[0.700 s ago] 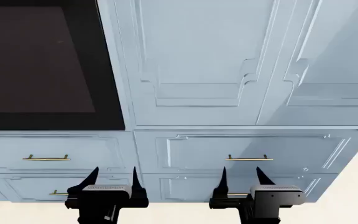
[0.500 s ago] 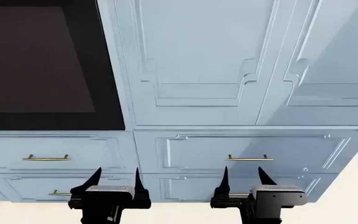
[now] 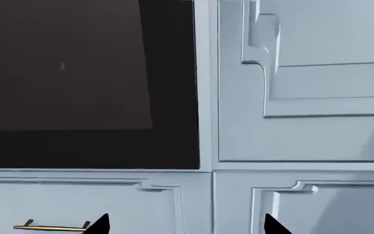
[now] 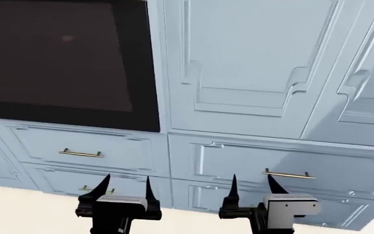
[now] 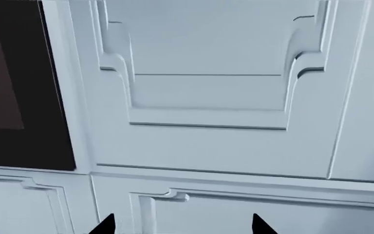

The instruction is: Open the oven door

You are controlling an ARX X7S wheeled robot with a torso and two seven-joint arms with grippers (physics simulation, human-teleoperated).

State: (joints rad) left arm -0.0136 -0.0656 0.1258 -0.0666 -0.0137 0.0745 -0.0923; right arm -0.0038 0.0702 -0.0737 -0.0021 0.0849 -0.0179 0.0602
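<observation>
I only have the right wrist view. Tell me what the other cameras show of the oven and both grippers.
Observer: In the head view the oven door sits up and to the left, its dark glass filling that corner; no handle shows in any view.
Operator: Give me the left gripper's state.
Observer: The left gripper is open, fingers spread, low in front of the drawers, well below the oven door.
Operator: And mine, the right one.
Observer: The right gripper is also open, holding nothing, just below a brass drawer handle.
Operator: Anything directly under the oven?
Observer: A pale blue drawer with its own brass handle lies right beneath the door's lower edge.
</observation>
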